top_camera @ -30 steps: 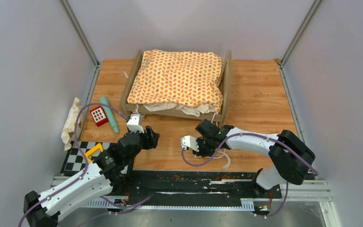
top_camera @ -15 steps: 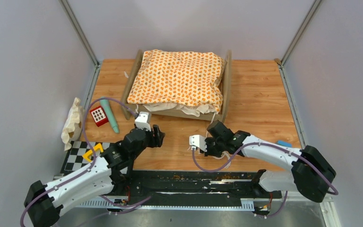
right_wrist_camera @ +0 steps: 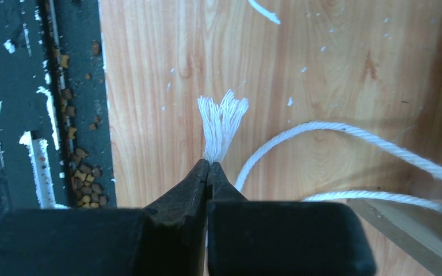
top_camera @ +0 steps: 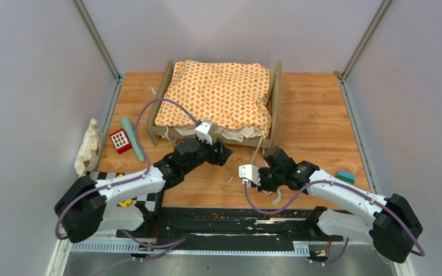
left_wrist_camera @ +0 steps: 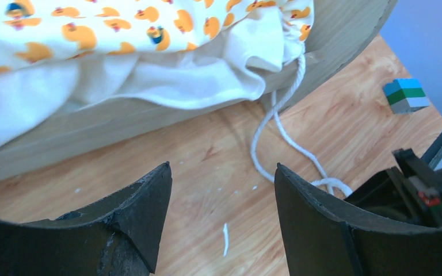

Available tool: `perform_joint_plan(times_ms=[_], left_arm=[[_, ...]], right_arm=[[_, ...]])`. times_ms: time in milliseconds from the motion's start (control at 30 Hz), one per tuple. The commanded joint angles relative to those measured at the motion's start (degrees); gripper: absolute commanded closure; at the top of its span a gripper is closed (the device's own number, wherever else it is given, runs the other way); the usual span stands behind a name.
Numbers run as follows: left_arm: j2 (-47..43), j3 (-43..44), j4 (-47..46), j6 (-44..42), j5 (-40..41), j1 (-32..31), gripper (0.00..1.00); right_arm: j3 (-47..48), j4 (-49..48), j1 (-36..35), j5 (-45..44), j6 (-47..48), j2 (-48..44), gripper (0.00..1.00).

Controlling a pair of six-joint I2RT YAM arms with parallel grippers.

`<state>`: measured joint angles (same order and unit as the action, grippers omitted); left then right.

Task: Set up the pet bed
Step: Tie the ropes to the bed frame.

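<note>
The pet bed (top_camera: 276, 109) stands at the back centre. Its striped base is hidden under the orange-patterned cushion (top_camera: 216, 95), whose cream edge hangs over the front rail (left_wrist_camera: 92, 123). A white tie cord (top_camera: 256, 150) runs from the cushion's front right corner down to the table (left_wrist_camera: 276, 135). My right gripper (top_camera: 257, 181) is shut on the cord's frayed end (right_wrist_camera: 221, 118), low over the table in front of the bed. My left gripper (top_camera: 225, 155) is open and empty (left_wrist_camera: 221, 172), just in front of the bed's front rail and left of the cord.
A green-blue block (top_camera: 346, 176) lies at the right, also in the left wrist view (left_wrist_camera: 406, 95). A red block (top_camera: 120, 141), a teal stick (top_camera: 133, 138) and a cream cloth bundle (top_camera: 87, 146) lie at the left. A black mat (right_wrist_camera: 75, 86) with crumbs lines the near edge.
My left arm has swung forward and right, up to the bed's front rail. My right gripper has shifted to the right, still shut on the cord.
</note>
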<state>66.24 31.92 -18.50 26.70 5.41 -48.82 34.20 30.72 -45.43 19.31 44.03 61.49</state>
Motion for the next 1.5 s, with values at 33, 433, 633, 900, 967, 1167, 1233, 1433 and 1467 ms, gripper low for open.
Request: perform_joint_plan(times_ms=[33, 433, 633, 900, 967, 1167, 1233, 1433, 1467], left_arm=[[9.42, 3.82, -13.08, -1.16, -3.35, -2.69, 0.25], [28.37, 8.68, -22.44, -2.78, -0.45, -8.74, 0.20], [36.23, 12.84, -25.00, -2.92, 1.18, -8.95, 0.21], [42.33, 15.97, -26.58, -3.45, 3.86, -8.97, 0.31], [43.58, 16.32, -27.80, -3.12, 3.17, -8.96, 0.40], [45.90, 16.62, -31.29, -2.10, 0.00, -9.02, 0.70], [45.47, 15.98, -31.74, -2.20, -0.45, -9.00, 0.81], [41.68, 12.68, -30.73, -2.94, -0.46, -9.04, 0.96], [40.96, 12.12, -30.38, -3.09, -0.49, -9.01, 0.97]], right_arm=[[2.23, 4.89, 0.28, 4.28, 2.02, -0.72, 1.00], [0.71, 5.29, 0.25, 6.11, -0.43, -8.84, 1.00], [0.20, 5.34, 0.26, 6.53, -0.35, -9.08, 1.00], [0.28, 5.25, 0.26, 7.01, -0.58, -8.30, 1.00], [0.14, 4.96, 0.24, 6.97, -1.28, -8.44, 1.00], [-0.89, 3.14, 0.30, 6.29, -5.03, -8.56, 1.00], [-1.41, 1.81, 0.62, 5.38, -6.57, -9.02, 1.00], [-2.60, -2.37, 3.21, -3.61, -13.30, -10.30, 1.00], [-2.86, -3.05, 3.91, -4.92, -14.20, -10.51, 1.00]])
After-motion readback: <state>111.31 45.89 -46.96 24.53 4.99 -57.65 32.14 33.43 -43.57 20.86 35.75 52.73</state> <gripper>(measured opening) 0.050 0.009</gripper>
